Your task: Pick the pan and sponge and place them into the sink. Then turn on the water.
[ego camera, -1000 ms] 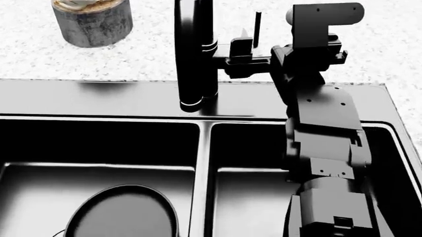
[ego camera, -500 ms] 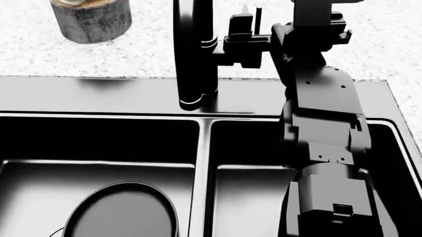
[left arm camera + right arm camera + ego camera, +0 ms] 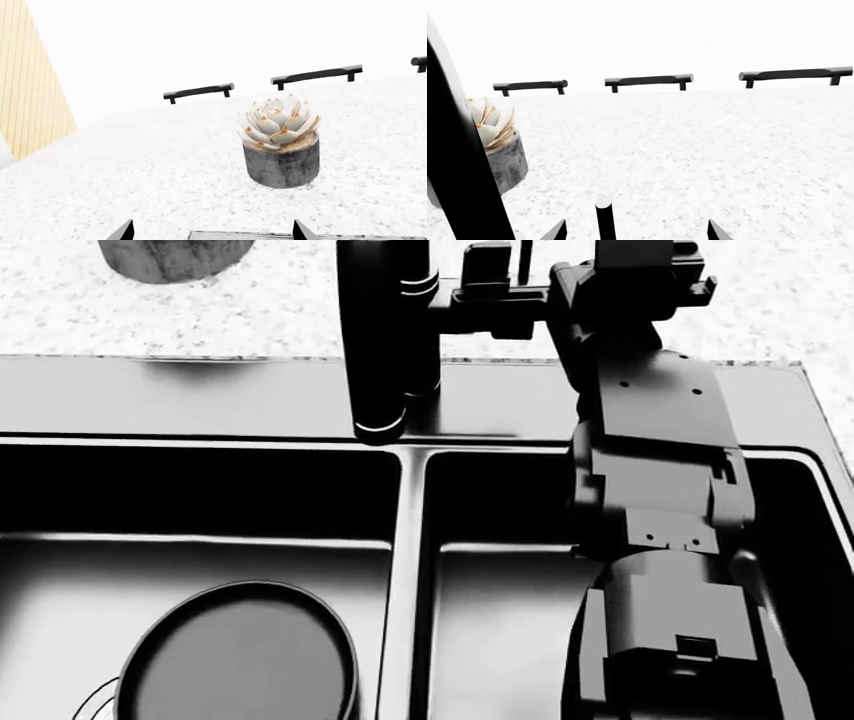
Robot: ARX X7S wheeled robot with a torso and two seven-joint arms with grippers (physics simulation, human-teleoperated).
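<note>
The pan (image 3: 238,658) is seen in the sink's (image 3: 200,400) left basin at seven o'clock; the right gripper (image 3: 487,290) is held beside the tap (image 3: 387,330), jaws spread.

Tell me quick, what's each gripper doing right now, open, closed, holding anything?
Left gripper: open, fingertips spread, nothing between them.
Right gripper: open, fingertips either side of the thin tap lever, not visibly clamped on it.

Flat, bright light blows the background above the speckled counter (image 3: 707,150) to pure white in both wrist views, while the glossy black sink (image 3: 200,400) shows pale sheen bands along its back edge, near-black basin walls, and sharp, blur-free edges.
</note>
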